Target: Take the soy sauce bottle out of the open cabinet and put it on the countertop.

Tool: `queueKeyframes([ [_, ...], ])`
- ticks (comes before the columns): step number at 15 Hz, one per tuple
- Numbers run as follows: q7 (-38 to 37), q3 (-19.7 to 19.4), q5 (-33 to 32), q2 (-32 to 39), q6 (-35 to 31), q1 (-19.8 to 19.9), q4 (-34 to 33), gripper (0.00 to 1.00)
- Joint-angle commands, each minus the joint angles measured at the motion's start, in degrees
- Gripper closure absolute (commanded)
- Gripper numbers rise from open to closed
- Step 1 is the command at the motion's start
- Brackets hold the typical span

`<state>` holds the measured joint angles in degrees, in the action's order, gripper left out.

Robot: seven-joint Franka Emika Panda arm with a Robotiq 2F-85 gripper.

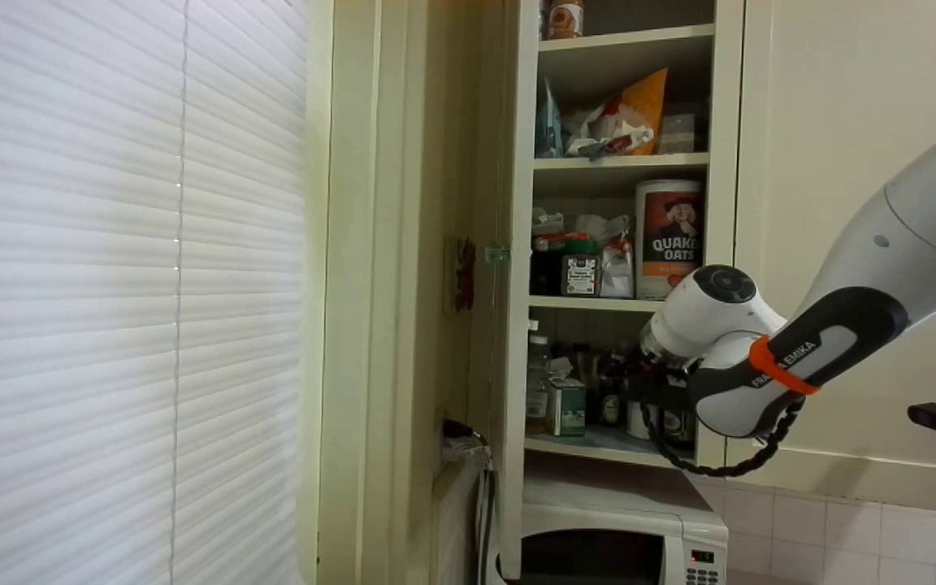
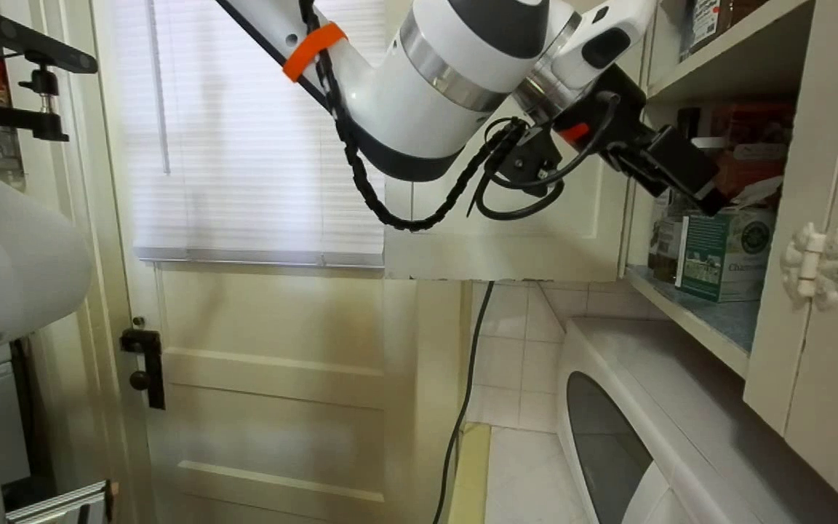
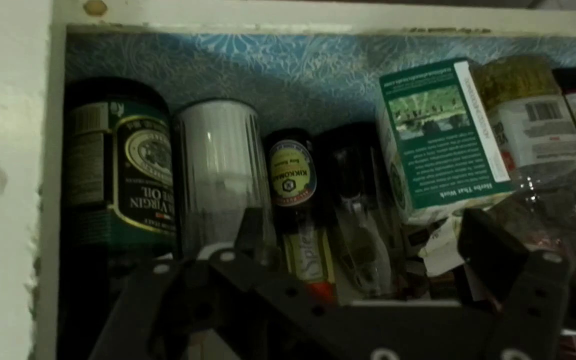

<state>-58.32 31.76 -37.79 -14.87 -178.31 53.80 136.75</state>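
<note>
Black two-fingered claw (image 3: 365,227): jaws spread wide, nothing clamped, prob. so it can straddle a bottle. Its downward tilt in an exterior view looks meant to duck under the cream upper shelf (image 1: 598,303). Task's thing, the dark round-shouldered soy sauce bottle (image 3: 292,172) w/ pale-yellow Kikkoman label, stands upright on the lower shelf (image 3: 288,17), ahead of & below the claw's tips, closer to one finger than to midway btwn; no contact visible. I'd guess next: shift that way to centre, then reach in.

It's tucked in tight, presumably to save room: glossy white cylindrical canister (image 3: 220,170) just beside it on one side, dark shiny shape (image 3: 350,165) (prob. another bottle) on the other. Little finger room, so risk of knocking the canister. Bulky green-labelled olive oil bottle (image 3: 118,170) sits farther off, past that; angled green-&-white tea box (image 3: 443,145) stands ahead of the claw's opposite finger.

Materials: soy bottle looks like smooth glass, likely slick, so needs a firm pinch. Box = card, flat-sided, crushable. Liner (image 3: 208,50) = blue, swirly-patterned. The open cabinet (image 1: 724,162) = cream-painted wood, chipped at edges. Yellow strip (image 3: 310,255) w/ red end near the bottle's shoulder: can't tell if neck or sth behind. Pale flat surface, prob. the countertop (image 2: 524,473), is well below the claw; bottle's not there yet.
</note>
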Motion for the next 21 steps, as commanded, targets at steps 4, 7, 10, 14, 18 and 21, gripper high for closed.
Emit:
queueKeyframes([
  [4,-21.9,23.5,-17.2,-7.7,-4.5,27.5,-6.1,0.0],
  [7,-28.7,33.7,-18.7,-13.8,-8.3,39.8,-8.2,0.0],
  [10,-32.3,42.9,-14.6,-21.8,-14.0,51.8,-9.1,0.0],
  [14,-29.4,46.0,-11.4,-22.1,-17.3,56.4,-10.6,0.0],
  [18,-19.0,51.2,1.6,-26.0,-19.0,61.9,-10.2,0.0],
  [21,-31.6,49.8,-5.9,-32.4,-21.8,64.5,-13.3,0.0],
])
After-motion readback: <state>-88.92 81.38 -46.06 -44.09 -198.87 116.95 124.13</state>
